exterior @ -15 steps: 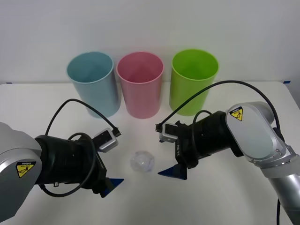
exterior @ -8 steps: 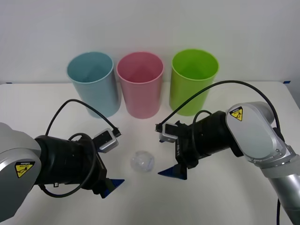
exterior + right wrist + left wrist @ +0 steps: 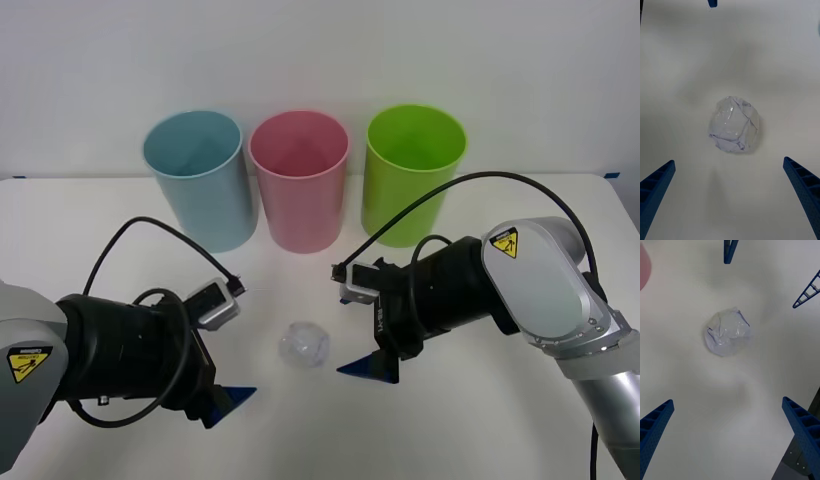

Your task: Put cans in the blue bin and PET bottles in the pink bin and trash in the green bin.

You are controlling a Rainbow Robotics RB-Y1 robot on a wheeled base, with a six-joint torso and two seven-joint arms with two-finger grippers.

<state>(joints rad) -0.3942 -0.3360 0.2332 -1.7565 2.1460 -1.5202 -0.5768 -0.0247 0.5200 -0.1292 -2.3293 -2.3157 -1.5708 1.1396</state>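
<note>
Standing in one row at the far side of the white table are three bins: one blue bin on the robot's left, one pink bin in the middle, and one green bin on the right. All three are upright with open tops. The blue and pink bins stand just beside each other, and the pink and green bins are likewise close.

One piece of trash lies on the table in front of the pink bin, well apart from all three bins. It is a small crumpled ball of whitish, see-through film. Nothing touches it.

Two arms are in view, one to each side of the trash.

The left gripper is low over the table on the robot's left of the trash. Its two blue ribbed fingers are spread wide and hold nothing. In the left wrist view the trash lies ahead of the fingers, clear of both, and two blue fingertips of the other gripper appear beyond it.

The right gripper is low over the table on the robot's right of the trash. Its two blue ribbed fingers are also spread wide and hold nothing. In the right wrist view the trash lies ahead of the gap between the fingers, touching neither.

One black cable loops over each arm.
</note>
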